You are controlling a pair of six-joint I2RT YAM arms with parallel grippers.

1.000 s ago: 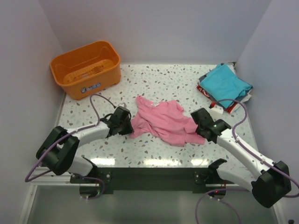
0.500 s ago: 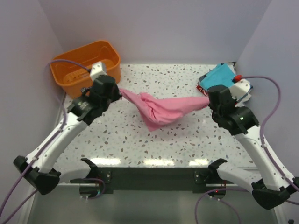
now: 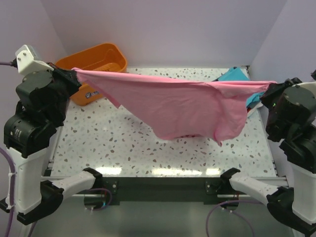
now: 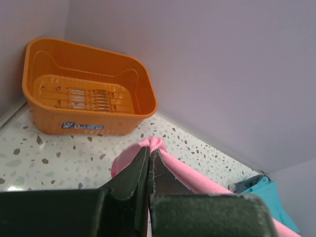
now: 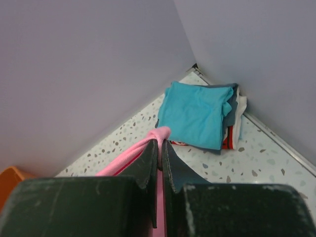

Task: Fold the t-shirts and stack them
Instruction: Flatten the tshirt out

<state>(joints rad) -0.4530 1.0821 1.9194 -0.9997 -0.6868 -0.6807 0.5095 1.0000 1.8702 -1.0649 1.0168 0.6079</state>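
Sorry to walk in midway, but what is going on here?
The two arms hold a pink t-shirt stretched in the air between them, over the table. The left gripper is shut on one end, the right gripper on the other; the middle sags. A stack of folded t-shirts, teal on top, sits in the far right corner; an orange basket stands far left.

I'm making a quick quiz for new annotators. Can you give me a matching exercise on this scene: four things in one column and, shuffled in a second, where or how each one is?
Things:
1. pink t-shirt
2. orange basket
3. teal t-shirt
4. left gripper

Places or states:
A. folded, lying in the far right corner
B. hanging in the air, spread wide
C. standing in the far left corner
D. shut on a pinch of pink cloth

Pairs: 1-B, 2-C, 3-A, 4-D
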